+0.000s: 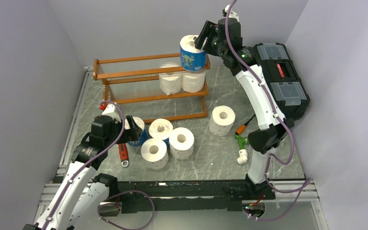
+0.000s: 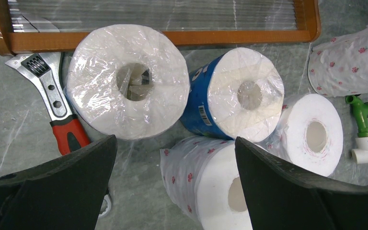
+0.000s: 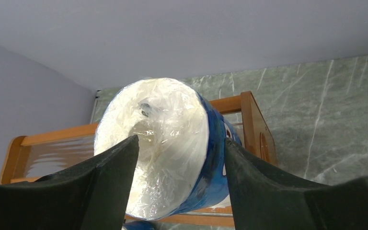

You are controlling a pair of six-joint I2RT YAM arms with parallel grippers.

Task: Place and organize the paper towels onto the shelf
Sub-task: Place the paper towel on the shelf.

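The wooden shelf (image 1: 124, 79) stands at the back with two white paper towel rolls (image 1: 182, 82) on its middle tier. My right gripper (image 1: 202, 42) is opening to release a blue-wrapped roll (image 1: 192, 53) at the top of the shelf's right end; in the right wrist view the roll (image 3: 172, 139) sits between the fingers of that gripper (image 3: 179, 158). My left gripper (image 1: 133, 129) is open and empty, low over the table rolls. In the left wrist view this gripper (image 2: 175, 158) hangs over a floral roll (image 2: 206, 187), with a clear-wrapped roll (image 2: 127, 81) and a blue roll (image 2: 235, 96) just beyond.
Three white rolls (image 1: 165, 141) cluster mid-table and one roll (image 1: 222, 120) stands to the right. A red-handled wrench (image 1: 123, 154) lies by my left arm. An orange screwdriver (image 1: 243, 127) and a green-white pipe fitting (image 1: 241, 148) lie right. A black toolbox (image 1: 280, 76) is at the back right.
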